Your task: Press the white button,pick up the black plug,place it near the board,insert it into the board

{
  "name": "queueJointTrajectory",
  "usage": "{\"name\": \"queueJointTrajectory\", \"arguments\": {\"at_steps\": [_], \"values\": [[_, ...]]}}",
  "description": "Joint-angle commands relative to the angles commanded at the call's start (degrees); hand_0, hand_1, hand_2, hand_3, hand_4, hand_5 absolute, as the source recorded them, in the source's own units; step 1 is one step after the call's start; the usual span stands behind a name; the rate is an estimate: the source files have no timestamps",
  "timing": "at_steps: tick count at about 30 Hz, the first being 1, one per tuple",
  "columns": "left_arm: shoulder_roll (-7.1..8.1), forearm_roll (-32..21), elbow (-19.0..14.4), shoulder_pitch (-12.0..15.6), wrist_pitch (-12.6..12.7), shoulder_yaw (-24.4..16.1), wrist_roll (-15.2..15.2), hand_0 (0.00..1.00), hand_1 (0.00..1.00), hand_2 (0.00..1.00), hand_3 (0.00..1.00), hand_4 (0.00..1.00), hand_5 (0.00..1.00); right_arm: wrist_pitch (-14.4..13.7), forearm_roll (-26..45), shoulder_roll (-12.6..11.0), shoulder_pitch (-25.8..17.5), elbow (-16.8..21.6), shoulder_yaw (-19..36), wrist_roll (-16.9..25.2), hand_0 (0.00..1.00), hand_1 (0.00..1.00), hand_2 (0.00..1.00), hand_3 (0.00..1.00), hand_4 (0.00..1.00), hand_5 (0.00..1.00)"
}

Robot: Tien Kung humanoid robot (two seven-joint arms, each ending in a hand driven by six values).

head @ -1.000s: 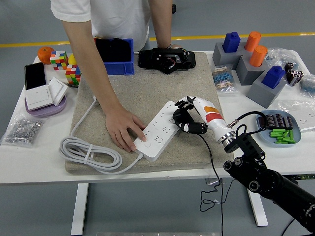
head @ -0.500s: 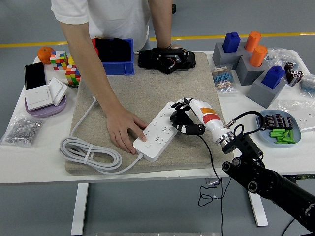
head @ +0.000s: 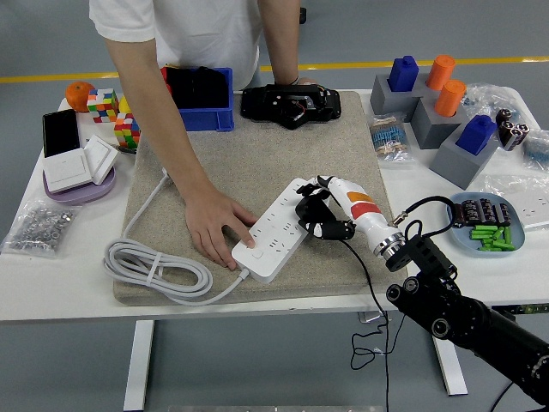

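So the robot's right hand point(head: 319, 215) sits at the right end of the glossy white plastic power strip point(head: 276, 229), black fingers curled around what looks like the black plug, pressed against the sockets. A person's hand point(head: 215, 228) pins the strip's left end down on the rough beige felt mat point(head: 249, 154).

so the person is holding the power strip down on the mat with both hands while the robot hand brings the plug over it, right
Not quite: only one hand holds the power strip down on the mat. The other rests at the table's far side, the head view shows. The right robot hand does bring the plug over it.
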Motion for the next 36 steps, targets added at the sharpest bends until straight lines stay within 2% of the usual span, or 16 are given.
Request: {"name": "queueJointTrajectory", "arguments": {"at_steps": [2, 3, 17, 20, 25, 26, 27, 32, 33, 36], "values": [[-0.03, -0.1, 0.0, 0.1, 0.0, 0.1, 0.0, 0.693, 0.665, 0.642, 0.647, 0.56, 0.17, 0.1, 0.3, 0.0, 0.0, 0.2, 0.2, 0.7, 0.813, 0.742, 0.707, 0.772, 0.998, 0.29], [-0.05, 0.0, 0.0, 0.1, 0.0, 0.0, 0.0, 0.691, 0.666, 0.642, 0.647, 0.56, 0.171, 0.1, 0.4, 0.0, 0.1, 0.4, 0.2, 0.7, 0.892, 0.869, 0.836, 0.862, 0.998, 0.467], [-0.09, 0.0, 0.0, 0.1, 0.0, -0.1, 0.0, 0.692, 0.665, 0.643, 0.647, 0.561, 0.17, 0.1, 0.0, 0.0, -0.6, 1.7, 2.0, 0.9, 0.898, 0.866, 0.835, 0.87, 0.998, 0.499], [-0.13, -0.4, 0.0, 0.0, 0.0, 0.0, 0.0, 0.692, 0.665, 0.643, 0.647, 0.561, 0.17, 0.4, -0.4, 0.0, -1.8, 4.3, 3.4, 0.4, 0.898, 0.866, 0.835, 0.87, 0.998, 0.499], [-0.11, -0.8, 0.0, -0.1, 0.2, -0.2, -0.1, 0.692, 0.665, 0.643, 0.647, 0.56, 0.17, 1.5, -1.6, -0.6, -5.8, 12.1, 7.6, -0.1, 0.897, 0.854, 0.828, 0.86, 0.998, 0.505], [-0.07, -0.8, 0.0, 0.0, 0.3, -0.3, -0.1, 0.692, 0.665, 0.643, 0.647, 0.56, 0.17, 1.8, -1.6, -1.5, -6.7, 13.8, 8.6, -0.2, 0.897, 0.854, 0.828, 0.86, 0.998, 0.505], [-0.04, -0.6, 0.0, 0.1, 0.3, -0.6, -0.1, 0.693, 0.666, 0.642, 0.647, 0.56, 0.172, 2.1, -1.8, -2.3, -7.7, 15.7, 9.7, -0.4, 0.875, 0.805, 0.783, 0.81, 0.998, 0.432], [-0.12, -1.0, 0.0, -0.1, 0.5, -0.5, -0.2, 0.693, 0.666, 0.642, 0.647, 0.56, 0.172, 2.6, -2.4, -6.4, -12.4, 24.1, 14.5, -0.7, 0.875, 0.805, 0.783, 0.81, 0.998, 0.432], [-0.14, -1.4, 0.0, -0.2, 0.5, -0.2, -0.2, 0.693, 0.666, 0.642, 0.647, 0.56, 0.171, 2.6, -2.7, -7.3, -13.6, 25.8, 15.2, -1.0, 0.71, 0.627, 0.612, 0.739, 0.917, 0.25], [-0.19, -1.8, 0.0, -0.3, 0.5, -0.1, -0.3, 0.693, 0.666, 0.642, 0.647, 0.56, 0.171, 2.9, -3.3, -9.4, -16.7, 30.0, 16.6, -2.0, 0.71, 0.627, 0.612, 0.739, 0.917, 0.25]]}}
